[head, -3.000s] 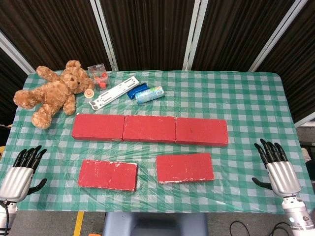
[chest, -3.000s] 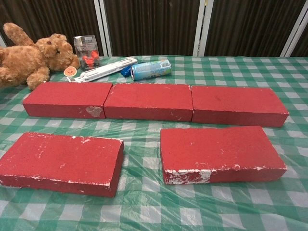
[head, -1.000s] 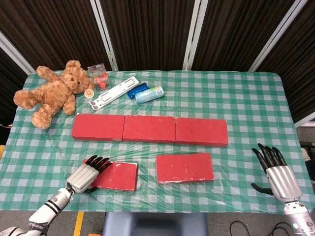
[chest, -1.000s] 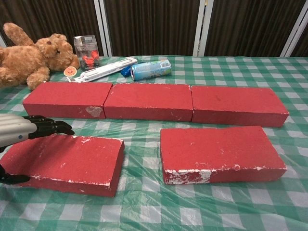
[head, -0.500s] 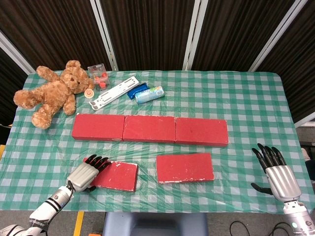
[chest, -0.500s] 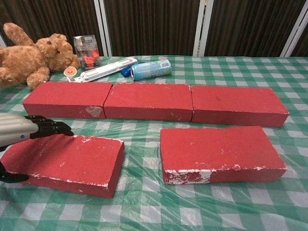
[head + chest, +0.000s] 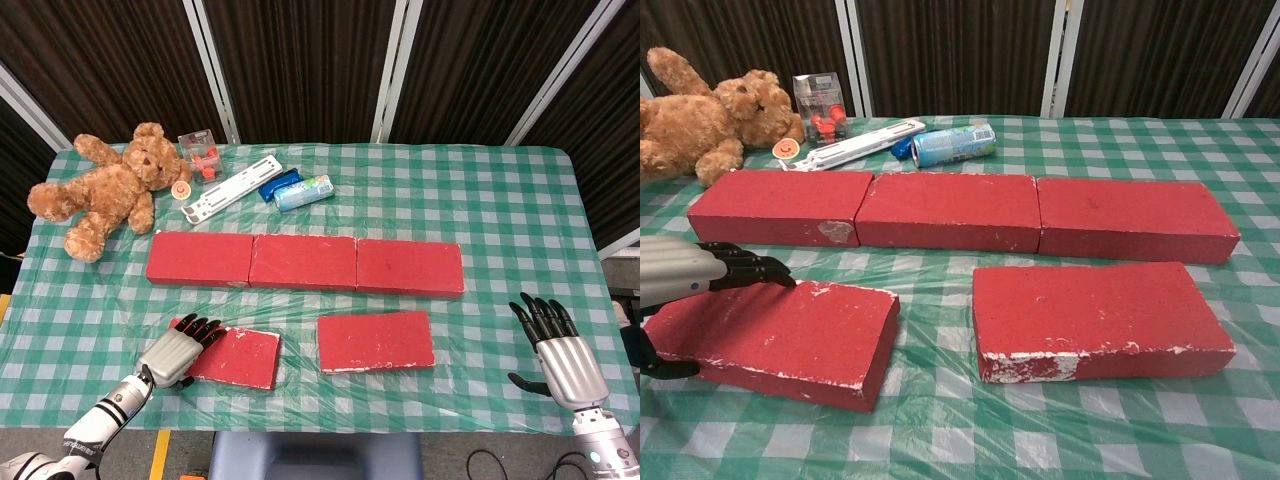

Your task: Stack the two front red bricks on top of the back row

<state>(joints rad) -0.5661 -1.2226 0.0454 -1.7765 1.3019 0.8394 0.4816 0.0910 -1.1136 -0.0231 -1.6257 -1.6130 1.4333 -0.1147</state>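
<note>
Three red bricks form the back row (image 7: 305, 262) (image 7: 950, 208) across the middle of the table. Two more lie in front of it. My left hand (image 7: 178, 350) (image 7: 690, 270) grips the left end of the front left brick (image 7: 238, 357) (image 7: 790, 335), fingers lying over its top and thumb at its near edge. That end looks slightly raised. The front right brick (image 7: 376, 340) (image 7: 1095, 315) lies flat and untouched. My right hand (image 7: 560, 352) hovers open near the table's right front corner, holding nothing, and shows only in the head view.
A teddy bear (image 7: 105, 190) (image 7: 705, 120) lies at the back left. Beside it are a clear box of orange parts (image 7: 200, 152), a white strip (image 7: 232, 186) and a can (image 7: 303, 192) (image 7: 953, 145), all behind the back row.
My left hand came in from the table's left edge and reached over the front left brick's left end. That end has risen a little. The right hand drew back slightly.
</note>
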